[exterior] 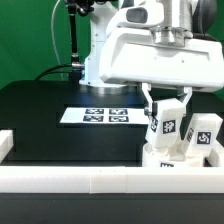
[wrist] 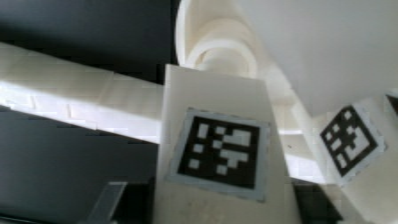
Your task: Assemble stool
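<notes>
My gripper (exterior: 167, 108) hangs over the white seat disc (exterior: 160, 156), which lies against the rail wall at the exterior view's right. It is shut on an upright white leg (exterior: 165, 125) with a square tag, whose lower end meets the seat. In the wrist view that leg (wrist: 222, 140) fills the middle between my fingers (wrist: 118, 203), with the curved seat (wrist: 240, 40) beyond it. A second tagged leg (exterior: 204, 135) stands on the seat just to the exterior view's right, and also shows in the wrist view (wrist: 356, 135). The third leg is out of view.
The long white rail wall (exterior: 100, 181) runs across the front and turns up along both sides; it also crosses the wrist view (wrist: 80, 85). The marker board (exterior: 105, 115) lies flat on the black table behind the seat. A green backdrop stands at the rear.
</notes>
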`<state>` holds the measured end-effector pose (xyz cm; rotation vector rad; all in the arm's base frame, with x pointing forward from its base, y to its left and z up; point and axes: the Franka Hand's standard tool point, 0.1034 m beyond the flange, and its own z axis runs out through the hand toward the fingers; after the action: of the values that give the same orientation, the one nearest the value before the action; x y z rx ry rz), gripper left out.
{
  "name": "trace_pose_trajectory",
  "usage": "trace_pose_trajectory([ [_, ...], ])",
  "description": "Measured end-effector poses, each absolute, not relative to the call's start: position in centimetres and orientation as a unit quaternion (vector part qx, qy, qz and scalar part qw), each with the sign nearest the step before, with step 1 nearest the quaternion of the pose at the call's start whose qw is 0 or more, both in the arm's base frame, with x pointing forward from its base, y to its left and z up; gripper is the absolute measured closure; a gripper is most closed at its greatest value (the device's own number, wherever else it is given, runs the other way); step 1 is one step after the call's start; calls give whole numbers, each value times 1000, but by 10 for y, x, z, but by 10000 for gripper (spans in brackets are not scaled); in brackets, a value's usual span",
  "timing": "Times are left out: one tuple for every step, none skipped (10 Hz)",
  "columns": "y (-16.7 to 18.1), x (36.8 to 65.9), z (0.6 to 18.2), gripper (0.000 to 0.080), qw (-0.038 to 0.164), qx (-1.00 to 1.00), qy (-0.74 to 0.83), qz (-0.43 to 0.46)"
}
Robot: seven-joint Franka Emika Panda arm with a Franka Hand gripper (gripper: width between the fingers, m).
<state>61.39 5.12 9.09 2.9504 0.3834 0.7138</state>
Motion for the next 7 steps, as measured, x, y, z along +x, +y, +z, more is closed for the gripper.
trace_pose_trajectory([
  [52, 613, 89, 472, 41, 964, 126, 232],
  [53, 612, 86, 472, 41, 964, 127, 229],
  [53, 610, 82, 472, 41, 965, 127, 226],
  [53, 611, 81, 472, 41, 964, 128, 229],
  [53, 612, 80, 472, 42, 962, 128, 237],
  [52, 612, 80, 472, 43, 961, 128, 242],
  [52, 612, 80, 392, 43, 961, 128, 242],
])
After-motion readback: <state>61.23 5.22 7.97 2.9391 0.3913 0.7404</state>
